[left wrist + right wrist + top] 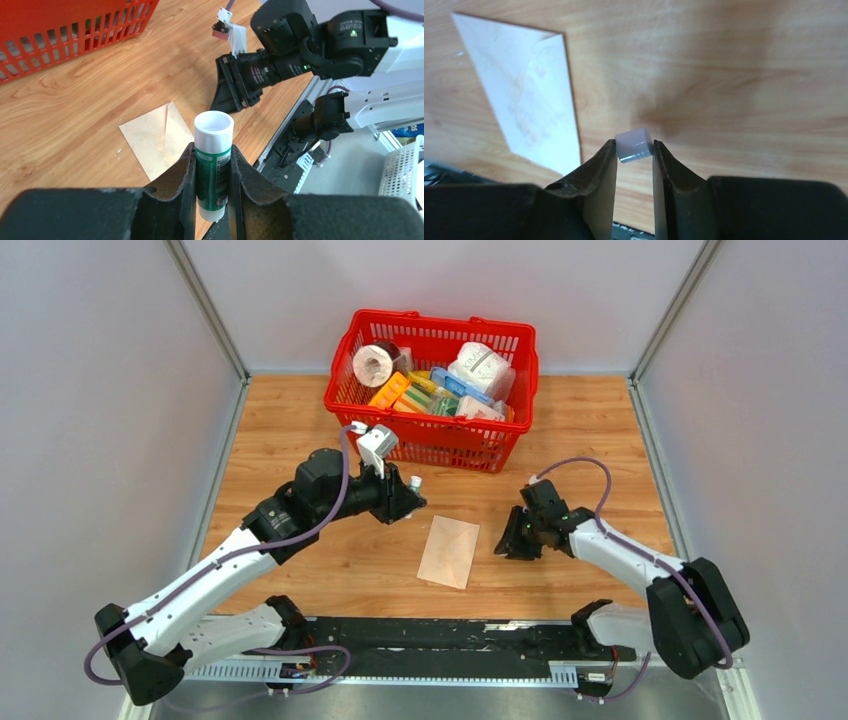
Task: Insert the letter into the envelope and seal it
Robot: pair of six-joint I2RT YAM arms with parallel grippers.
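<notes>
Glue stick [213,170], pinched in left gripper [212,149]; cap [633,142], pinched by right gripper [634,150]; envelope [155,135] flat ahead of both, so best draw stick lightly along flap.

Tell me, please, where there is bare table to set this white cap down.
Bare wood lies right of the red basket, beyond the right claw; also left of the basket, beyond the left arm. A narrow strip runs between the envelope and the near rail. Crowded: inside the basket, and between its front and the left claw.
</notes>
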